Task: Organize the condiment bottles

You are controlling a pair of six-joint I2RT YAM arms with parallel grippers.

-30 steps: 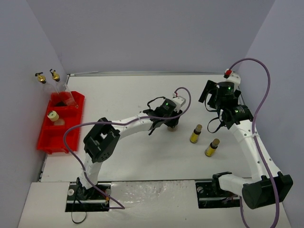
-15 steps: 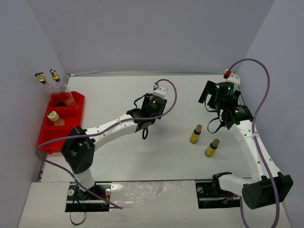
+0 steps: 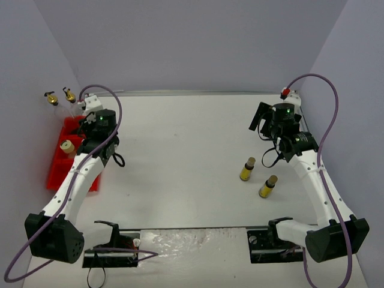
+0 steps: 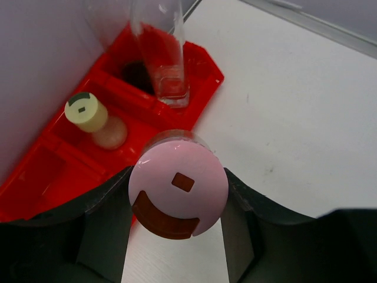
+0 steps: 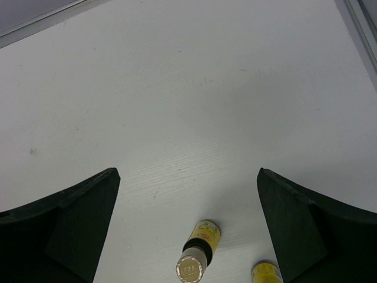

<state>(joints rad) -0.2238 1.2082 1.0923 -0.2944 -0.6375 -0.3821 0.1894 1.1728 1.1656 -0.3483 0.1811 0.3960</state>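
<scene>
White table (image 3: pixel 180 156) carries everything, with the red tray (image 3: pixel 55 180) at its left edge. We've got the left pincer (image 4: pixel 178 203) clamped on the pink-capped squat bottle (image 4: pixel 182 177), hanging over the tray's edge, not yet set down. The right pincer (image 5: pixel 187 200) hovers spread wide, gripping nothing. Done, we reckon: two clear bottles (image 4: pixel 160 53) in the far compartment, yellow-capped one (image 4: pixel 88 115) in the middle. Left to do: two slim yellow bottles (image 3: pixel 246 169) standing on the table.

No readable text is found, faint marks are seen on the cap of a slim yellow bottle (image 5: pixel 198 246), too blurred to be made out.
</scene>
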